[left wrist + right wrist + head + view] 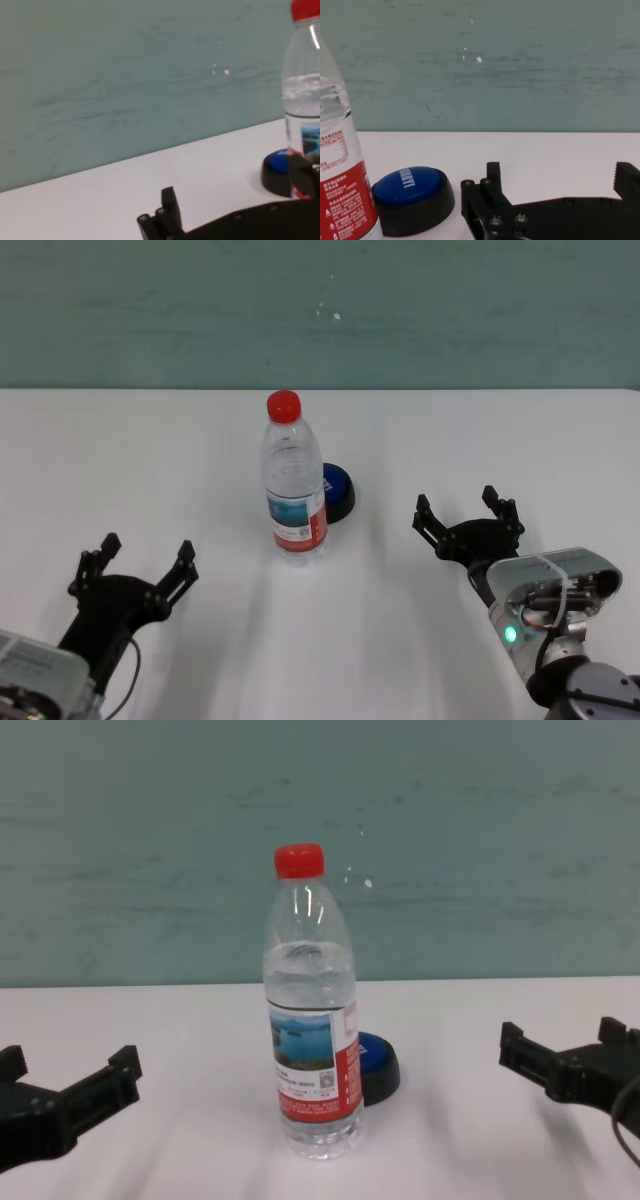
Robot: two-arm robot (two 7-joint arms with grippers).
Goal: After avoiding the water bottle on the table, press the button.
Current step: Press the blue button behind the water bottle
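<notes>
- White tabletop (120,450) fills the head view, with the water bottle (294,480) upright near its middle and the button (338,492) just behind it, toward the robot's right and partly hidden. The left claw (143,562) sits near the front left, spread and holding nothing. The right claw (468,515) is forward on the right, also spread and empty, well apart from both the bottle and the button.
- Left wrist view: the bottle's red cap (305,9) and clear body stand at the far side, the blue button beside its base, with one left claw finger (170,206) low in the foreground.
- Right wrist view: the button's blue dome sits unpressed just beside the bottle's red label (345,197), with the right claw's jaws apart in the foreground.
- Chest view: the bottle is sealed and mostly filled with clear water, standing in front of the button.
- Progress, as I judge it: nothing is pressed yet; the whole approach past the bottle remains, and the right claw looks better placed.
</notes>
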